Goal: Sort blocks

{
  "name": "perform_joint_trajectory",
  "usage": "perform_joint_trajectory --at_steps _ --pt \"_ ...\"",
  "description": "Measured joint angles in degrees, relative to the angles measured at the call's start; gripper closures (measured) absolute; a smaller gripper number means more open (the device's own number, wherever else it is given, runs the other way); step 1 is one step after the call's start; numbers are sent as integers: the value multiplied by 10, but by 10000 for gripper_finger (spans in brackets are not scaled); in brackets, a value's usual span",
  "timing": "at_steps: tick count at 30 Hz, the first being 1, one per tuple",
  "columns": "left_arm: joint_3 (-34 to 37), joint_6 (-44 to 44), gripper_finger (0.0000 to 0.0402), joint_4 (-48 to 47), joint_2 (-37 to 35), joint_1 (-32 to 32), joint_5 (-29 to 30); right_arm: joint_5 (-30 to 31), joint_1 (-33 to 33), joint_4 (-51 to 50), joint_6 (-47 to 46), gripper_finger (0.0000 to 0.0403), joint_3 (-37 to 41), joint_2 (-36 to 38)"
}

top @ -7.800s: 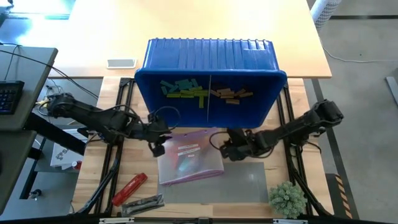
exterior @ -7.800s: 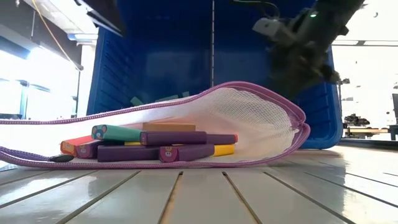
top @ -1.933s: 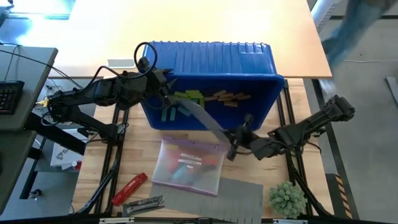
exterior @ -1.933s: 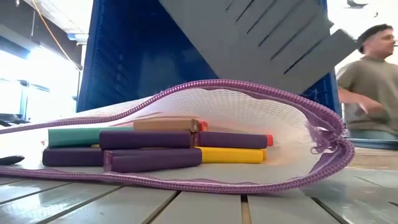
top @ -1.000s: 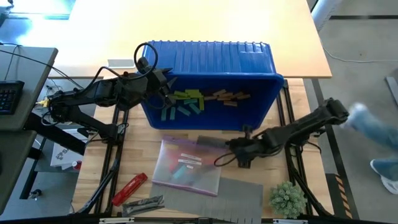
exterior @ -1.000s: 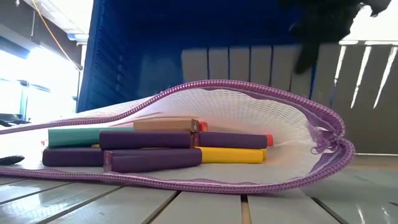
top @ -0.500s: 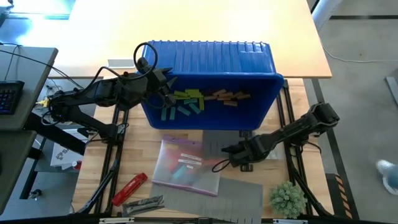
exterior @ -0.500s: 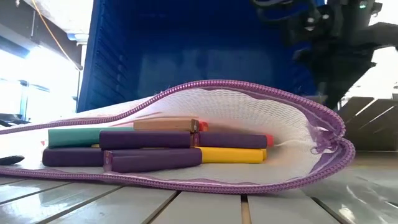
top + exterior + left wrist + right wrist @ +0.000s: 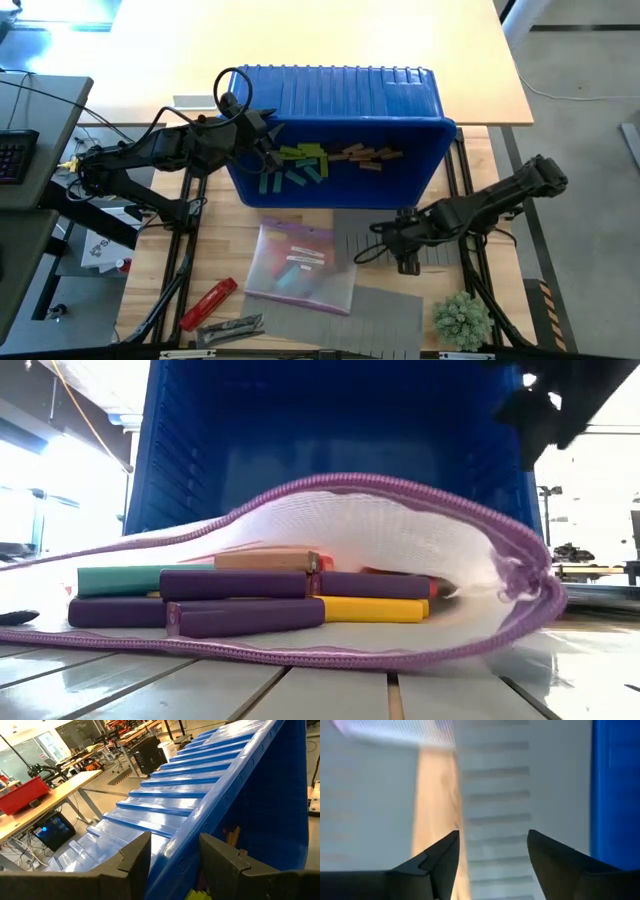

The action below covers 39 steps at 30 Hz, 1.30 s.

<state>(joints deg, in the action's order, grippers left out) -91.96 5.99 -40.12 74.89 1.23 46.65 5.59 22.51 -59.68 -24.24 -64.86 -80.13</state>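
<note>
2 grippers: left gripper (image 9: 170, 857) jaws clamp blue bin (image 9: 400, 180) rim; right gripper (image 9: 492, 852) jaws apart, empty; blocks (image 9: 240, 600) half-veiled by mesh pouch (image 9: 400, 530).

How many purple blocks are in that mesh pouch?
4 show in the low view: one on top, one at the front, one toward the right, one toward the left. More may be hidden behind.

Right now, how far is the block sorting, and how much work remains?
Done: many blocks lie in the blue bin, greens left, tan right. In hand: left gripper clamps the bin's rim; right gripper, jaws open, holds nothing. Left: about six blocks inside the mesh pouch.
</note>
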Motion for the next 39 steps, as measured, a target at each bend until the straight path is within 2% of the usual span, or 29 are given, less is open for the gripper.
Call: perform_joint_trajectory --at_steps 3,8,14,18,23,26,29,31,36,39 --pt "0 0 261 0 0 0 0 0 7 87 9 179 0 -1" --pt "-11 1 261 -2 0 11 -22 19 52 256 162 176 0 -48" --pt "-37 36 261 -2 5 64 -7 42 108 349 334 176 0 -130" --pt "-45 43 256 1 0 85 18 79 142 406 418 176 0 -184" --pt "-44 44 246 -7 4 90 45 129 163 459 473 176 0 -230" --pt "-64 125 239 22 0 101 103 166 172 492 497 176 1 -254" --pt "-99 226 230 72 -2 120 145 148 174 508 499 176 1 -275" --pt "-125 248 226 110 -1 137 156 146 174 511 502 176 1 -290" --pt "-166 196 223 167 -3 207 149 221 172 524 528 176 1 -318" --pt "-166 135 226 109 11 246 218 229 162 551 532 176 1 -329"
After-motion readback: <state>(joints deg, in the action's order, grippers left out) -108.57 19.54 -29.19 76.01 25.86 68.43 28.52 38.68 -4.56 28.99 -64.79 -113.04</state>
